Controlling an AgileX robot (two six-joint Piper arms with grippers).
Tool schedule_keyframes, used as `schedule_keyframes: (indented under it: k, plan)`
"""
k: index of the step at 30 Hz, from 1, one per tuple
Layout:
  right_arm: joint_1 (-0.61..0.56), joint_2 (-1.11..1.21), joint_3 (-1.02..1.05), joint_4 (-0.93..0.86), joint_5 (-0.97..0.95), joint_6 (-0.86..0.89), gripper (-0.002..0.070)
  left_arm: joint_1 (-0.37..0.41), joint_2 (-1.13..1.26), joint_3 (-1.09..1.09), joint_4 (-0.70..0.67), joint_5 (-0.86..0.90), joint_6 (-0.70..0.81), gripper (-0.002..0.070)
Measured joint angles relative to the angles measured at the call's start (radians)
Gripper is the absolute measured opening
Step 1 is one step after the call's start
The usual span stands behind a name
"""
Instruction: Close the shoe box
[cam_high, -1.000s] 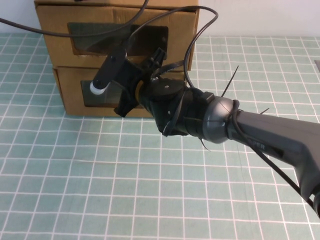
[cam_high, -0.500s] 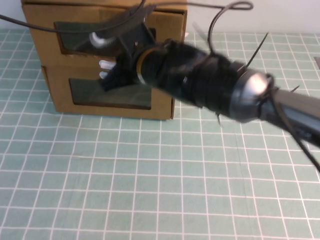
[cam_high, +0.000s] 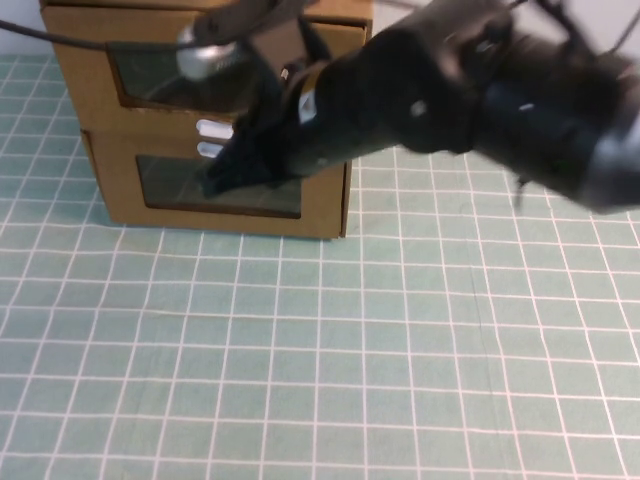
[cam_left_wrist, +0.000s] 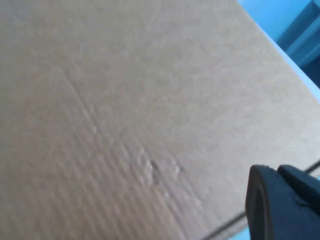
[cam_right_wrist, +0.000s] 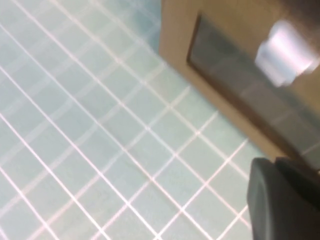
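Against the front of the upper brown cardboard shoe box (cam_high: 150, 75), at the bench's far-left edge, my right gripper (cam_high: 225, 175) hovers; grip state unclear. My left gripper (cam_left_wrist: 282, 205) faces plain cardboard, state likewise unclear. Pushing off-centre could skew the stack.

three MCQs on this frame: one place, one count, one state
1. Where is the right gripper?
A. Flat on the mat near the camera
B. At the fronts of the boxes
C. Out of view

2. How many cardboard boxes are there?
A. One
B. Two
C. Three

3. How does the shoe box sit?
A. Upright, window facing the camera
B. Tipped on its side
C. Flattened

Key:
1 B: the right gripper is up against the box fronts. The left gripper shows only in its wrist view, close to plain cardboard.
2 B: the shoe box is stacked on the other cardboard box.
3 A: it stands level and its window faces the high view.
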Motion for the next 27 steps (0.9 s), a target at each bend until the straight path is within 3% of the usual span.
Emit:
schedule_keyframes:
  k: [11,17,27]
  plan:
    - [-0.092,-0.228,0.0,0.009,0.106,0.01,-0.0014,0.0,-0.379,0.1,0.292,0.009,-0.121,-0.0005]
    - [-0.186,-0.38,0.092,0.009,0.09,0.074,-0.0014,0.0,-0.67,0.35,0.314,-0.039,-0.107,-0.0005]
    - [-0.27,-0.724,0.489,-0.079,-0.075,0.245,-0.0014,0.0,-1.181,0.884,0.389,-0.158,-0.108,-0.0005]
